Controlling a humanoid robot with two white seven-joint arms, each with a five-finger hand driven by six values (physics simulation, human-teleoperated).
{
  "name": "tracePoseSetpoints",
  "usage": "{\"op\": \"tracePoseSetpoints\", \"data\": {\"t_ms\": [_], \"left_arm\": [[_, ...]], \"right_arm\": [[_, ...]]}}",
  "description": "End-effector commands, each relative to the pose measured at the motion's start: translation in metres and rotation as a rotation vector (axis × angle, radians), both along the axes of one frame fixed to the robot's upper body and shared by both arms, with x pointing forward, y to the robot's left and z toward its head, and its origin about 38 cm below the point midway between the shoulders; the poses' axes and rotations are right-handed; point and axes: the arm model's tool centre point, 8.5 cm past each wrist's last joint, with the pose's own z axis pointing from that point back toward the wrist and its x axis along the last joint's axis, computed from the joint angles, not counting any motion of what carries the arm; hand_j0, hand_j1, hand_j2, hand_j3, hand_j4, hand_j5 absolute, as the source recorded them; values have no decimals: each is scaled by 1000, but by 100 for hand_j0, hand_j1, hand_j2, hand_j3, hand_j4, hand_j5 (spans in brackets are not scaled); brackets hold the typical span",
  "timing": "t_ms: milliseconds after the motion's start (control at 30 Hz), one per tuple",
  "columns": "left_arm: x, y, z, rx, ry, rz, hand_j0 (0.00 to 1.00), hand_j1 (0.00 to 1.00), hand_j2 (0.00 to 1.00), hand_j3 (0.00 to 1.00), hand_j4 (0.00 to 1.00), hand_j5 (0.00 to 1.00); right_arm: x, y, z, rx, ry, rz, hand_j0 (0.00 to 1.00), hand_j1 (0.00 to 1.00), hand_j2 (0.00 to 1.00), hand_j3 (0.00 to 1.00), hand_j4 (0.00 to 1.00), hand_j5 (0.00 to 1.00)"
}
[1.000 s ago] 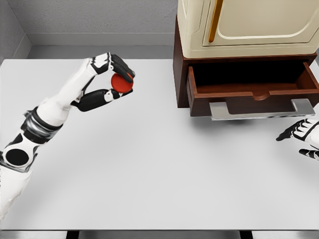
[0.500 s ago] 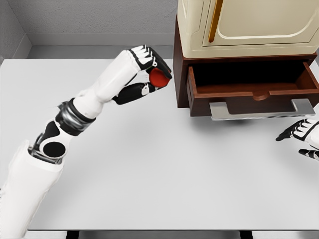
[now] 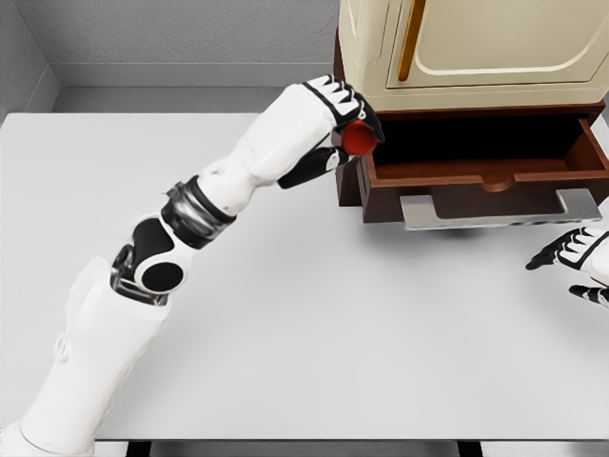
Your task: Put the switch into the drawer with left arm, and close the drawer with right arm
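A round red switch (image 3: 359,139) is pinched between the fingers of my left hand (image 3: 344,129), which is shut on it. The hand hovers at the left front corner of the open brown drawer (image 3: 485,181), level with its left wall. The drawer is pulled out from a brown cabinet base and carries a flat grey handle (image 3: 495,211) along its front. What I can see of its dark inside holds nothing. My right hand (image 3: 577,257) rests low at the right edge, right of and below the handle, its fingers relaxed around nothing.
A cream cupboard (image 3: 476,48) with an orange handle sits on top of the brown base, overhanging the drawer. The white table (image 3: 314,314) spreads in front, with a grey wall behind it.
My left arm has swung right and stretched out, carrying the red switch from the middle left of the table up to the drawer's left front corner. The right hand has stayed put.
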Motion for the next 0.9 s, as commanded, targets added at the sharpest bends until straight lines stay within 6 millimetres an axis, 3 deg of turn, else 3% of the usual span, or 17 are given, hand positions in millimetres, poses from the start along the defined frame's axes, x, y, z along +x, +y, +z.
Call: {"op": "tracePoseSetpoints", "data": {"t_ms": [0, 233, 433, 867], "left_arm": [[-1, -11, 0, 6, -3, 11, 40, 40, 40, 40, 40, 40], [-1, -34, 3, 43, -24, 38, 40, 40, 40, 40, 40, 40], [11, -50, 1, 57, -16, 51, 40, 40, 40, 40, 40, 40], [22, -60, -9, 135, -19, 67, 40, 40, 40, 40, 40, 40]], "right_arm": [[0, 0, 1, 5, 0, -1, 72, 72, 72, 72, 72, 72], [0, 0, 1, 5, 0, -1, 72, 72, 72, 72, 72, 72], [0, -1, 0, 6, 1, -5, 72, 72, 72, 72, 72, 72], [0, 0, 0, 7, 0, -3, 72, 72, 72, 72, 72, 72]]}}
